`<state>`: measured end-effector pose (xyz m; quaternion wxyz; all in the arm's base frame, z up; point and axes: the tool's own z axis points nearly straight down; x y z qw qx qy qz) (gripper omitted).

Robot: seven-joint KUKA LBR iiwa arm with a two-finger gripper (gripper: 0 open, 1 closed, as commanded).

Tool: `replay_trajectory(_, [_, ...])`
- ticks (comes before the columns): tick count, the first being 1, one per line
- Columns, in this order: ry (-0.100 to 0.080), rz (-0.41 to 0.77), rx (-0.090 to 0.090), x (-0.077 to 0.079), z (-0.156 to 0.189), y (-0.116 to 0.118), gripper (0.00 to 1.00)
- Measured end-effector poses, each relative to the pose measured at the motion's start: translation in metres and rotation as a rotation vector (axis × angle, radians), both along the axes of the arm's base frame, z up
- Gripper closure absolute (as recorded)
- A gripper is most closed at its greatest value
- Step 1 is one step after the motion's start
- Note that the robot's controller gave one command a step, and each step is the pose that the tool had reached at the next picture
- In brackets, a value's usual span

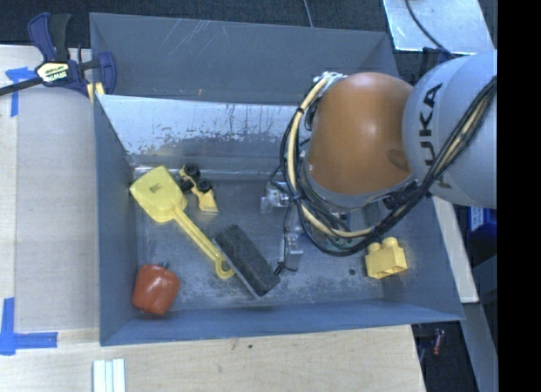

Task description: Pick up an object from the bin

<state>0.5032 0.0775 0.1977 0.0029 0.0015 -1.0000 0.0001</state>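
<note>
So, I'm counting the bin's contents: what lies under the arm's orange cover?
A yellow block peeks out at its lower right; a dark grey block lies lower left. The bin floor directly beneath the orange cover is hidden.

The gripper (290, 257) is seen just beside the right end of a dark grey rectangular block (245, 261) on the floor of the grey metal bin (254, 318). Left of that block a yellow plastic toy shovel (169, 204) is laid, its handle end just beside it. Further left lies a red rounded toy (155, 289) and, well to the right, a yellow plastic brick (386, 258).
</note>
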Motion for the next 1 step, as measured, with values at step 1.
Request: replay_trajectory(1, [-0.008, -0.003, 0.001, 0.0018, 0.0045, -0.0005, 0.0])
